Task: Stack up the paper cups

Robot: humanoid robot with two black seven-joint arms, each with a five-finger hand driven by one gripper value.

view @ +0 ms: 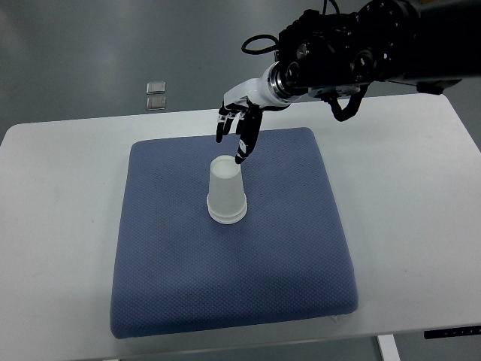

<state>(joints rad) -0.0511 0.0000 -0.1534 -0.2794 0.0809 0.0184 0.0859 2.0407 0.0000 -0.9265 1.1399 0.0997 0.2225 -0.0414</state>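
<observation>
A stack of white paper cups point(226, 191) stands upside down near the middle of the blue cushion point(233, 278). My right hand point(239, 126) hangs just behind and above the stack, its arm coming in from the upper right. Its fingers point(243, 147) are spread and point down, holding nothing; the fingertips are close to the top of the stack but apart from it. The left arm is out of view.
The cushion lies on a white table point(60, 226). Two small grey squares point(156, 95) lie on the floor beyond the table's far edge.
</observation>
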